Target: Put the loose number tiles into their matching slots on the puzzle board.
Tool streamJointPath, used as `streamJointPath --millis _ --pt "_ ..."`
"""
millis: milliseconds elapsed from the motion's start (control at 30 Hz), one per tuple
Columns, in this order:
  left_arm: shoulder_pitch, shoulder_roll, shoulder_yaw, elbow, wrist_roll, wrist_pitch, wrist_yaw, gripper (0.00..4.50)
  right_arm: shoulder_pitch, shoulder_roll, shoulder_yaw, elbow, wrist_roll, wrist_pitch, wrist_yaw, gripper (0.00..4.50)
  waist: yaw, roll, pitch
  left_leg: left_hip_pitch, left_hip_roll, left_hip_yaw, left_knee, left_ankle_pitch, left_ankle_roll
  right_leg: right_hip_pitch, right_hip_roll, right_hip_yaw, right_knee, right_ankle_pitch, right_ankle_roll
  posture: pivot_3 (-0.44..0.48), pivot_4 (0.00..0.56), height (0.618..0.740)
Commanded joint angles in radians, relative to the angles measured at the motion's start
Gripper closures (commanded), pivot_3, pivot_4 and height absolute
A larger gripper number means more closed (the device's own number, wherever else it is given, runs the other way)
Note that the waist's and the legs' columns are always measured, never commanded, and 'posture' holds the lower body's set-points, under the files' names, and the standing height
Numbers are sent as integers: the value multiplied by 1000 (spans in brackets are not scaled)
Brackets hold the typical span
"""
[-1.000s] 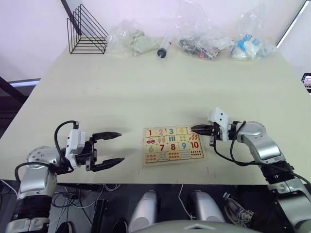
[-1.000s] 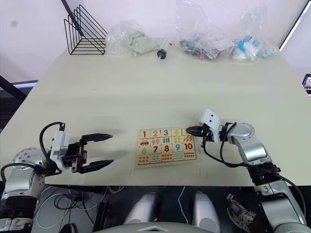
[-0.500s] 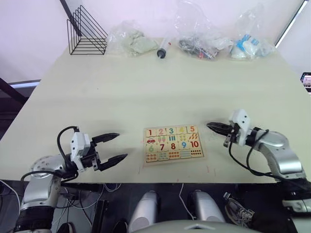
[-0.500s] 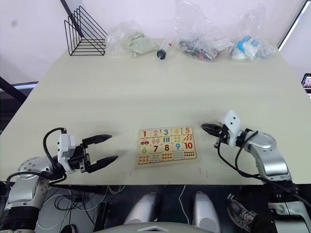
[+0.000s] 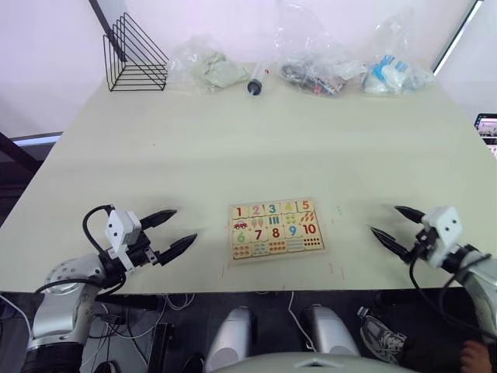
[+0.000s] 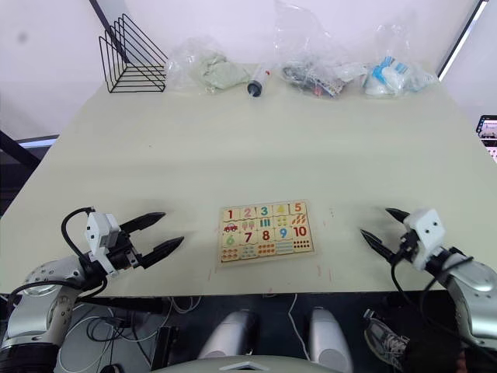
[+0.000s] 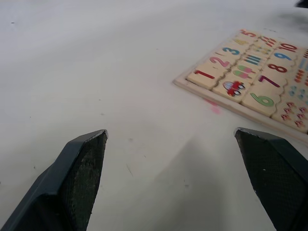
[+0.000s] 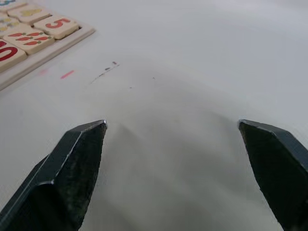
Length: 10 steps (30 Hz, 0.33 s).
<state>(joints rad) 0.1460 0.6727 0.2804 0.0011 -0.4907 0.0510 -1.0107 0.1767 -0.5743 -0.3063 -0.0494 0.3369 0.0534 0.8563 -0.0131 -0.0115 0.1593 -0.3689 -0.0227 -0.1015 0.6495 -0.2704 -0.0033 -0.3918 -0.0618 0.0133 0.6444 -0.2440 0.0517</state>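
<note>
Fingers of the left gripper (image 5: 169, 231) stood spread wide and empty near the table's (image 5: 233, 140) front edge, pointing toward the puzzle board (image 5: 275, 228), which lay flat between the two arms with its long axis running left to right. Every slot looked filled, digits 1 to 10 in place, though fine detail was hard to read. The right gripper (image 5: 396, 226) was likewise wide and empty, both roughly equally near.

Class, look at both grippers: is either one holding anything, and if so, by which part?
Nothing is held. The left gripper and the right gripper are both open and empty, flanking the puzzle board.
</note>
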Motion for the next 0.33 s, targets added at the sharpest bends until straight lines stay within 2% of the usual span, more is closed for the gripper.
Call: streamJointPath --millis 33,233,333 --pt "22 -1 29 -62 14 32 61 0 34 -3 -57 -12 39 -54 16 103 0 0 0 1 0 1 0 0 0 0 0 1 0 0 0 0 150 740" --pt "32 -23 14 -83 46 58 139 0 49 3 -88 51 45 -149 19 103 -1 0 0 4 2 9 0 0 0 0 1 6 1 1 1 0 150 740" --pt "44 -23 3 -74 92 7 140 0 45 5 -84 58 67 -158 40 103 -1 0 0 4 3 12 0 0 0 0 1 6 1 1 1 0 150 740"
